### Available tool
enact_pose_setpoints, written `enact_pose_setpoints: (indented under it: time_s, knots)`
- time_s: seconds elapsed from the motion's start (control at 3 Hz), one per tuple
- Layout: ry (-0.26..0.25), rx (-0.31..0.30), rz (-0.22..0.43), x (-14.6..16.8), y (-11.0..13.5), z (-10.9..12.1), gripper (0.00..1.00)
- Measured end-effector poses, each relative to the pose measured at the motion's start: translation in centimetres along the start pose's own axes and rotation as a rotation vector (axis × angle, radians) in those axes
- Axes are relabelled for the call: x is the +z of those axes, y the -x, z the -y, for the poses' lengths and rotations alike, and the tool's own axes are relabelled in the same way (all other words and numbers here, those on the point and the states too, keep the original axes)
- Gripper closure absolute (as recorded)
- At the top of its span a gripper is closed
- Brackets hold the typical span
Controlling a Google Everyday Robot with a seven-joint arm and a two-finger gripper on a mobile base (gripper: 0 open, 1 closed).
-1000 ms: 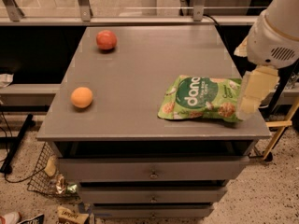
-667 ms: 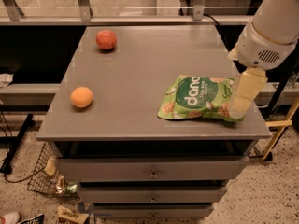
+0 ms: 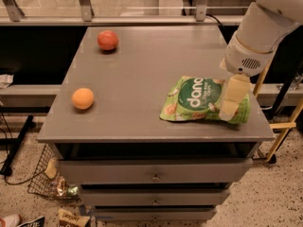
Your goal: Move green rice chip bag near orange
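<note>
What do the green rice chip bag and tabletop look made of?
The green rice chip bag: probably thin plastic film, glossy, with crinkles and highlights. The tabletop: smooth grey, faint sheen; painted metal or laminate, can't tell. The pincer is over the bag's right end.

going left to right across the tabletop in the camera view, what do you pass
orange → red fruit → bag; the end effector is over the bag's right end, so it gets no separate place in the order.
</note>
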State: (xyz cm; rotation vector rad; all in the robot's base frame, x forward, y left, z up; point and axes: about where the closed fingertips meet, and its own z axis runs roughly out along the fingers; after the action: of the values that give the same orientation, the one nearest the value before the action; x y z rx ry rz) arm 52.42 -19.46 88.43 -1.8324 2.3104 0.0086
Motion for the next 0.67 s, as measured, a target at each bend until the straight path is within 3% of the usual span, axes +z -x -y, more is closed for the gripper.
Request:
enact_pose_setpoints:
  time_s: [0.67]
  knots:
    - [0.089, -0.033, 0.008, 4.0, 2.2, 0.3, 0.49]
